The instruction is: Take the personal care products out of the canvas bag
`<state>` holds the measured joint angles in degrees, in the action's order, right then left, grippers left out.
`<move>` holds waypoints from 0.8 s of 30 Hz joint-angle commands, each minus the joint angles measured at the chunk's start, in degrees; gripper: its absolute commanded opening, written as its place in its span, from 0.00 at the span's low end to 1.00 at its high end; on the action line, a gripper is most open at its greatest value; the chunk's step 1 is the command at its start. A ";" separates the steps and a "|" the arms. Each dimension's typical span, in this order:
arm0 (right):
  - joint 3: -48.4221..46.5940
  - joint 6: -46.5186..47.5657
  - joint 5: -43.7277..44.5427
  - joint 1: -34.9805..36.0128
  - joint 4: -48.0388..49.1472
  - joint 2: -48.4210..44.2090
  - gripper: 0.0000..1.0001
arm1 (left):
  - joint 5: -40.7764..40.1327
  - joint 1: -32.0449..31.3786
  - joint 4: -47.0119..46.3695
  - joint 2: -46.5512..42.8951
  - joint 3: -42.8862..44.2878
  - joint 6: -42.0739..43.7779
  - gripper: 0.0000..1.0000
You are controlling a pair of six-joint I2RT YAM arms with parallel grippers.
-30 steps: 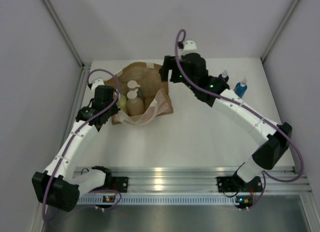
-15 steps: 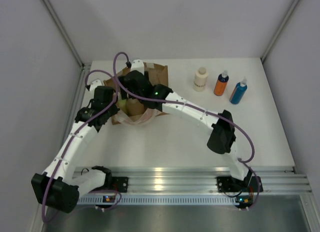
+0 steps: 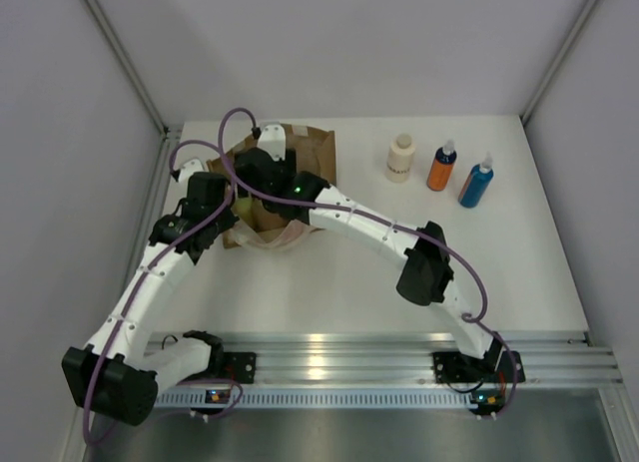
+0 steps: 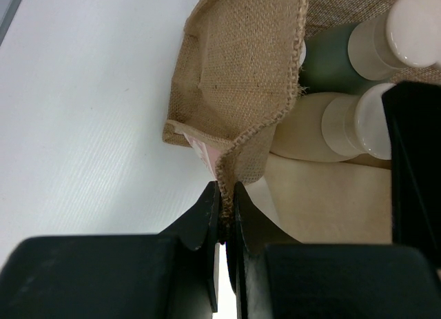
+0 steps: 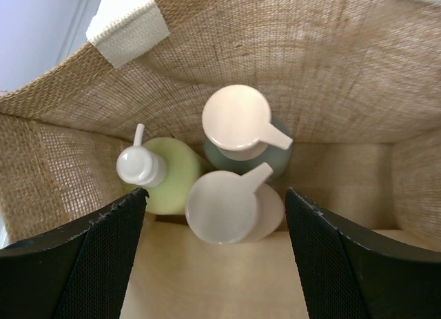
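The tan canvas bag [image 3: 310, 148] stands at the table's back left. My left gripper [image 4: 226, 195] is shut on the bag's near rim [image 4: 238, 78]. My right gripper [image 5: 215, 205] is open above the bag's mouth, its fingers [image 5: 103, 257] either side of the beige bottle [image 5: 224, 209]. Inside the bag also stand the grey-green bottle [image 5: 275, 157] and the yellow-green bottle [image 5: 172, 171]. The beige bottle [image 4: 310, 129] and the grey-green bottle [image 4: 327, 60] also show in the left wrist view. On the table stand the cream bottle [image 3: 400, 158], the orange bottle [image 3: 440, 167] and the blue bottle [image 3: 476, 182].
A cream-white handle strap [image 5: 127, 29] is sewn on the bag's inner wall. The bag's pale front panel [image 3: 280, 237] sags toward the near side. Grey walls enclose the table at the back and both sides.
My right arm has swung from the table's back middle over to the bag, and its gripper now sits above the bag's mouth. The left gripper has kept its hold on the rim.
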<state>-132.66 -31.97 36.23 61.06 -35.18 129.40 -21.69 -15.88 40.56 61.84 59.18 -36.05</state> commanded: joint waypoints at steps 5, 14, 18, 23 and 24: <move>-4.19 -3.19 -0.37 0.99 -1.30 4.80 0.79 | 2.88 -0.64 3.30 -2.17 -0.99 0.81 0.00; -3.40 -3.10 2.88 0.03 -1.65 7.61 0.75 | 3.76 -0.64 3.39 -2.17 -1.17 0.81 0.00; -3.39 -2.31 2.71 -0.06 -1.65 8.06 0.58 | 3.85 -0.64 3.39 -2.26 -1.08 1.07 0.00; -3.04 0.32 3.06 0.73 -1.12 7.27 0.19 | 3.76 -0.64 3.39 -2.17 -0.99 1.16 0.00; -2.69 2.33 3.15 0.99 -0.42 6.40 0.10 | 3.68 -0.64 3.30 -2.17 -0.91 1.16 0.00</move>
<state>-134.65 -32.84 37.74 61.10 -35.40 136.44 -20.91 -15.88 40.56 61.21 58.70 -35.83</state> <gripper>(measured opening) 0.488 0.101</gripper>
